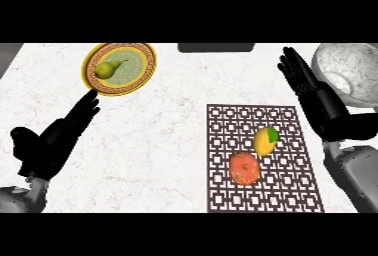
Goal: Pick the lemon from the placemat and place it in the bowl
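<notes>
White marbled bowl [347,70] holds nothing visible; the yellow plate [145,75] holds a pear [108,69]. Lemon [265,141] lies on the placemat [295,125]. Both the left robot hand [59,135] and right robot hand [306,82] are released, fingers straight.

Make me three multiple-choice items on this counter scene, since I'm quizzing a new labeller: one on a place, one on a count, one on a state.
1. Where does the lemon lie?
A. in the bowl
B. on the placemat
C. on the plate

2. How many fruits lie on the placemat?
A. one
B. two
C. three

3. How is the right hand?
A. open, holding nothing
B. curled round the lemon
C. pressing the pear

Key:
1 B: it rests on the mat beside the orange.
2 B: only lemon and orange; the pear is on the plate.
3 A: fingers straight, beside the bowl.
</notes>
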Controlling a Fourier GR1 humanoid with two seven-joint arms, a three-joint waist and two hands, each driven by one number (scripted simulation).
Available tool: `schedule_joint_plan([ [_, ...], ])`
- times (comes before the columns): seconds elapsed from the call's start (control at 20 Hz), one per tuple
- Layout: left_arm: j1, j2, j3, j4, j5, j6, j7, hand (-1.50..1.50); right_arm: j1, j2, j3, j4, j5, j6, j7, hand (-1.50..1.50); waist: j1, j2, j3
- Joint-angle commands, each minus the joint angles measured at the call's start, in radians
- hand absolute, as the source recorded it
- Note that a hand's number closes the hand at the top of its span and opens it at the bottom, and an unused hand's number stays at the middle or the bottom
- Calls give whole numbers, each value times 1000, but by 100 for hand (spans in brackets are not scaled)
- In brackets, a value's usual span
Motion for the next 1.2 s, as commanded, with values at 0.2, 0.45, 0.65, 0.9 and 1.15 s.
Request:
schedule_joint_plan([
  [0.2,1,-138,11,31,-88,137,-121,0,127,117,99,79,186,-352,252,150,2,-21,-1],
  [0.45,14,-155,36,35,-45,152,-91,0,182,124,-16,156,383,-755,186,-150,-50,-34,0],
  [0.65,11,-202,3,50,-82,177,-126,0,278,333,72,48,506,-1012,34,-150,-28,-28,3],
  [0.9,20,-220,14,99,-101,171,-178,0,307,353,159,22,798,-1172,181,-150,-12,-25,-2],
  [1.15,-37,-250,-6,115,-123,185,-144,0,323,384,70,51,1003,-1061,441,-150,-25,-24,-5],
])
